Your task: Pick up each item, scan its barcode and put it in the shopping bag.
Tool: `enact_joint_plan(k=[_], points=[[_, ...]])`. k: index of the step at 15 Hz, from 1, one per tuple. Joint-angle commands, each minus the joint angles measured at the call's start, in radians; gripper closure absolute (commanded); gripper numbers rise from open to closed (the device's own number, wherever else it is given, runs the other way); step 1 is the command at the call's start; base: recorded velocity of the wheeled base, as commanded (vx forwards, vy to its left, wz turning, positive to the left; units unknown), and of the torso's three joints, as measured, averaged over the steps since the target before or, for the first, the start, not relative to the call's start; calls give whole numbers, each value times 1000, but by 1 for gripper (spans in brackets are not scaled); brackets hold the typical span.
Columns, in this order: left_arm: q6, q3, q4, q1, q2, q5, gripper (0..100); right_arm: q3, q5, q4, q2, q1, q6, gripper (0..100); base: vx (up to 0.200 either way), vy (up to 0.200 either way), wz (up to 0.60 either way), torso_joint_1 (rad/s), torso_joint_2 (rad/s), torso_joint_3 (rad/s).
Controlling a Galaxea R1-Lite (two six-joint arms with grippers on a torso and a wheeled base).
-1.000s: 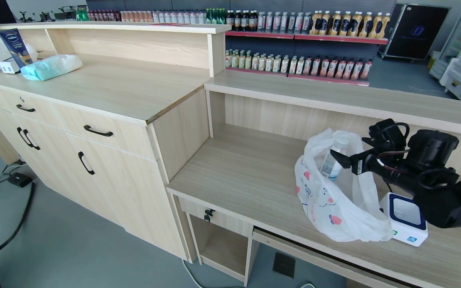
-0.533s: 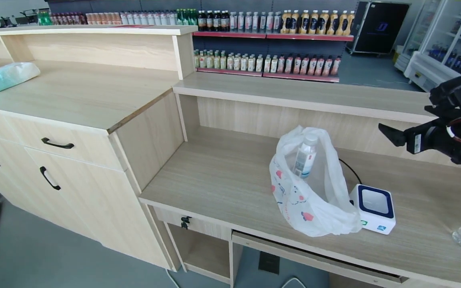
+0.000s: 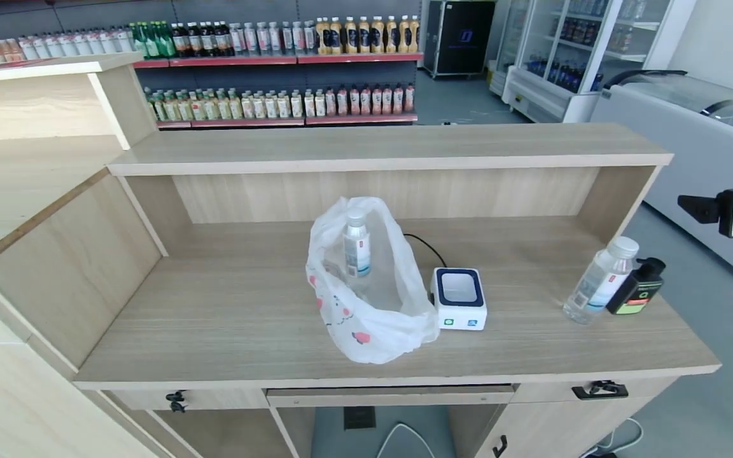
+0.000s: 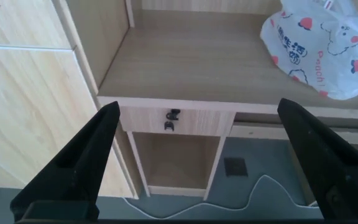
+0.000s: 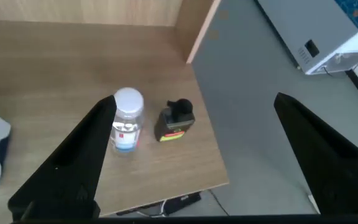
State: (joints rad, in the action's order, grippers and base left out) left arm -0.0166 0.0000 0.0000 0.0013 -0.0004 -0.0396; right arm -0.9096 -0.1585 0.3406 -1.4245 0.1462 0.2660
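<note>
A white printed shopping bag [image 3: 366,305] stands open on the low counter [image 3: 245,318] with a clear water bottle [image 3: 357,245] upright inside it. Beside the bag sits the white and blue scanner [image 3: 460,298]. Toward the counter's right end stand a second clear water bottle [image 3: 599,280] and a small black bottle [image 3: 637,287]. My right gripper [image 5: 191,162] hangs open higher than those two and off to their right. One of its fingers [image 3: 700,207] shows beyond the counter's right end. My left gripper [image 4: 194,168] is open and empty, raised above counter height in front of the counter, with the bag [image 4: 322,43] ahead.
A raised shelf [image 3: 379,149] runs along the back of the counter and a taller cabinet side [image 3: 67,254] walls off its left. A black cable [image 3: 427,247] runs behind the scanner. Drawers with black handles [image 3: 599,389] sit under the front edge. A freezer [image 3: 691,127] stands to the right.
The head camera has swung to the right. My right gripper has pulled away from the bag to the right, with the bottle left standing inside the bag.
</note>
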Motion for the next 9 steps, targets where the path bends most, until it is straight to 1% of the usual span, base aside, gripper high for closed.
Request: enact_joint_plan(k=[1,3,6,8,9], points=[[0,0,0,0,0,0,0,66,45,-11,-2,67,-5,0,0,0,0,0,0,0],[0,0,0,0,0,0,0,123,77,-8,-4,89,-14,0,0,0,0,0,0,0],[0,0,0,0,0,0,0,126,97,21,-68,87,-45,0,0,0,0,0,0,0],[0,0,0,0,0,0,0,130,175,149,-140,87,-45,0,0,0,0,0,0,0],[0,0,0,0,0,0,0,132,209,181,-157,87,-44,0,0,0,0,0,0,0]])
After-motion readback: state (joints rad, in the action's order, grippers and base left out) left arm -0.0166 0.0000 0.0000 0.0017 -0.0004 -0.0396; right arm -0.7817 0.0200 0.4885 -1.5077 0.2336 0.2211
